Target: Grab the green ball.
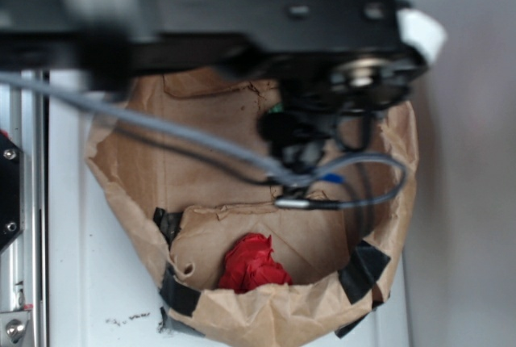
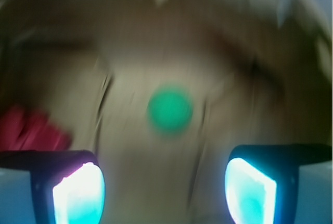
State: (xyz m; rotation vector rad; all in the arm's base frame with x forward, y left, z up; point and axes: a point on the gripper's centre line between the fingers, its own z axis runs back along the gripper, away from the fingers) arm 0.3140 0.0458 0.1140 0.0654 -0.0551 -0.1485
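You see the small round mint-green ball (image 2: 169,110) on the brown paper bag (image 2: 156,41) floor, ahead of the gripper (image 2: 164,190) and centred btw its fingers. Jaws are wide open, holding nothing. Red crumpled wad (image 2: 31,130) lies off to left.

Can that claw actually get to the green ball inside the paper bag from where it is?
Probably yes. In the wrist view the green ball lies ahead between the open gripper fingers with nothing between them. The red wad sits off to the side. The blur hides how far away the ball is.
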